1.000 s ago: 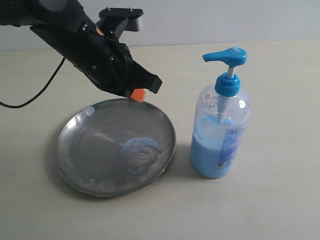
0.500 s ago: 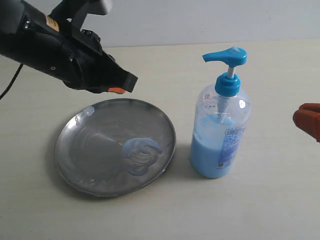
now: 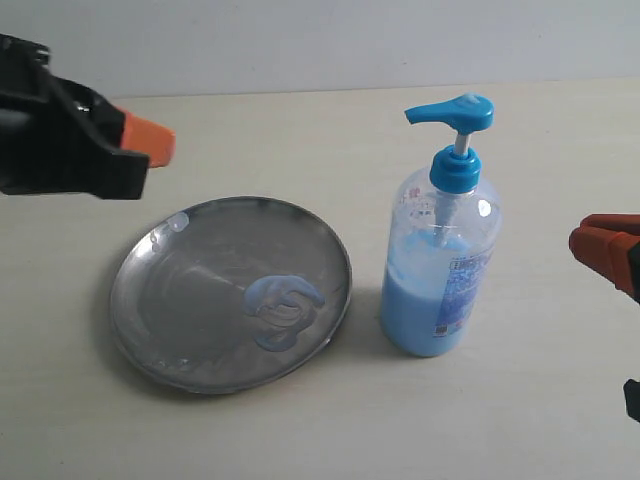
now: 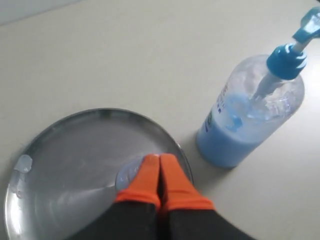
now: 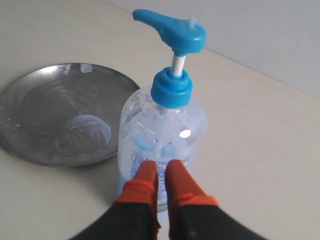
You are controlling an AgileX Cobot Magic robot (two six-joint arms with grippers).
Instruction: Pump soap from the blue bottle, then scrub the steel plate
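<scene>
Grey steel first, in the exterior view: the steel plate (image 3: 165, 300) lies flat on the pale table (image 3: 330, 420). The blue bottle (image 3: 440, 280) stands upright just beside its rim, spout turned toward the dish, likely so that a pump lands there. A curled smear of soap (image 3: 285, 308) sits on the plate on the bottle's side, so pumping looks done and scrubbing looks like the step in hand. The left gripper (image 3: 158, 143) hangs clear of the plate near its far left edge. The right gripper (image 3: 605, 250) shows only at the right border, well apart from the bottle. In the left wrist view, the left gripper (image 4: 160, 175) has its orange fingers pressed together on nothing and looks down over the plate beside the smear; a closed tip would serve as a blunt scrubber. In the right wrist view, the right gripper (image 5: 160, 180) faces the bottle's label, fingers all but touching and empty. The pump head (image 5: 172, 32) stands raised above, perhaps in reach for steadying or another press.
</scene>
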